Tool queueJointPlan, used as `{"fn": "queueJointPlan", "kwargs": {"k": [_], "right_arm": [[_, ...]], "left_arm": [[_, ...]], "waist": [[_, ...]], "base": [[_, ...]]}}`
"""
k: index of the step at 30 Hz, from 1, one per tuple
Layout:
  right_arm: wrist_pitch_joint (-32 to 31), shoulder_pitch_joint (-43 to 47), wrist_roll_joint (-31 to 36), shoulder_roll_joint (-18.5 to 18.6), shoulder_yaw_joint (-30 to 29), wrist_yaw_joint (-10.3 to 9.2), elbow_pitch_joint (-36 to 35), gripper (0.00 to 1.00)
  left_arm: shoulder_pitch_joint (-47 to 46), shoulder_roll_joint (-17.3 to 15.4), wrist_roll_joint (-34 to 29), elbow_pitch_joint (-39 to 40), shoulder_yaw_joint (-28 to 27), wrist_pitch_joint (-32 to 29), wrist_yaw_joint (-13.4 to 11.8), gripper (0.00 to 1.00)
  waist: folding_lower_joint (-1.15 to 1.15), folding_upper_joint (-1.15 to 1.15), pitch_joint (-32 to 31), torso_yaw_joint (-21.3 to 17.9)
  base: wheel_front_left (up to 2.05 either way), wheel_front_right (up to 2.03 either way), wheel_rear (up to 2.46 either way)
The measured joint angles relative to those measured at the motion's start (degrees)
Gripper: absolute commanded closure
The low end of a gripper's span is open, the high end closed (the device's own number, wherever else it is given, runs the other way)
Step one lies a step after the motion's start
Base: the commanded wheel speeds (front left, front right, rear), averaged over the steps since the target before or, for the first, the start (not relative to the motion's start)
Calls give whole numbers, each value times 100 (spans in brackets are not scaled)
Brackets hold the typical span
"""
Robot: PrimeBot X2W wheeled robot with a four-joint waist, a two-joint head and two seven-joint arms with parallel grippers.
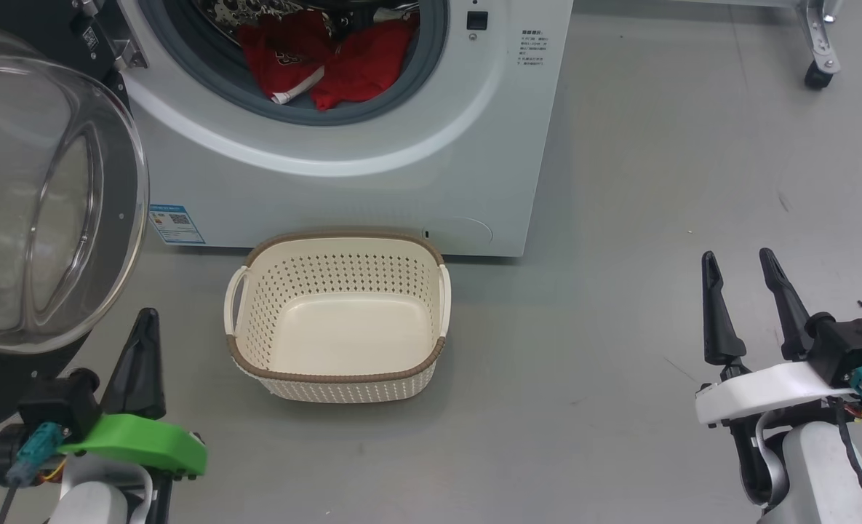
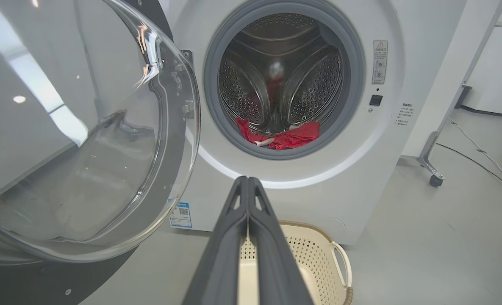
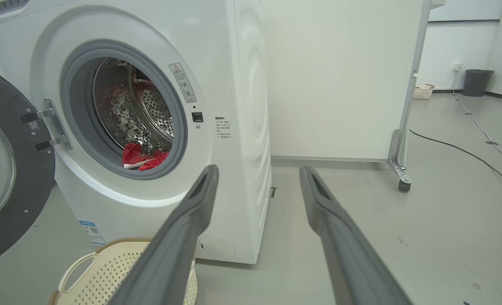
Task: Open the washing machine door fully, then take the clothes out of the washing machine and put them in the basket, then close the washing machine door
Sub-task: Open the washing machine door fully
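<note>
**The washing machine door (image 1: 52, 204) is open, clothes (image 1: 329, 62) inside**

The red clothes lie in the washing machine (image 1: 401, 182). The basket (image 1: 343, 393) stands just in front. The left gripper (image 1: 145, 316) is pinched together and the right gripper (image 1: 736, 255) is spread wide. Both hold nothing.

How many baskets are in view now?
2. The cream basket sits on the floor right before the washing machine; a small pale basket, too distant for detail, stands by the back wall beside a dark bin.
</note>
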State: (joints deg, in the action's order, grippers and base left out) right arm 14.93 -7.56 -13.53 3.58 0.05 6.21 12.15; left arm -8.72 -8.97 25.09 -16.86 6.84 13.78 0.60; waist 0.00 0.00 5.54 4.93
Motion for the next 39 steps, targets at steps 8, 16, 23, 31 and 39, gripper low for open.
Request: {"fn": "queueJointPlan", "kwargs": {"k": [8, 16, 23, 31, 39], "right_arm": [[0, 11, 4, -8, 15, -33, -20, 0], [0, 98, 30, -11, 13, -33, -32, 0], [0, 102, 49, -16, 29, -32, -31, 0], [0, 108, 101, -21, 45, -32, -24, 0], [0, 117, 107, -26, 58, -31, -29, 0]], "left_arm": [[230, 119, -166, 209, 107, 45, 1, 100], [360, 171, -318, 292, 166, 48, 0, 0], [431, 213, -350, 401, 154, 49, -4, 0], [527, 255, -352, 486, 107, 49, -5, 0], [577, 285, -350, 627, 64, 51, -5, 0]], "waist": [[0, 0, 22, -116], [0, 0, 18, -162], [0, 0, -6, -193], [0, 0, -40, -211], [0, 0, -45, -222]], "base": [[0, 0, 0], [0, 0, 0], [0, 0, 0], [0, 0, 0], [0, 0, 0]]}}
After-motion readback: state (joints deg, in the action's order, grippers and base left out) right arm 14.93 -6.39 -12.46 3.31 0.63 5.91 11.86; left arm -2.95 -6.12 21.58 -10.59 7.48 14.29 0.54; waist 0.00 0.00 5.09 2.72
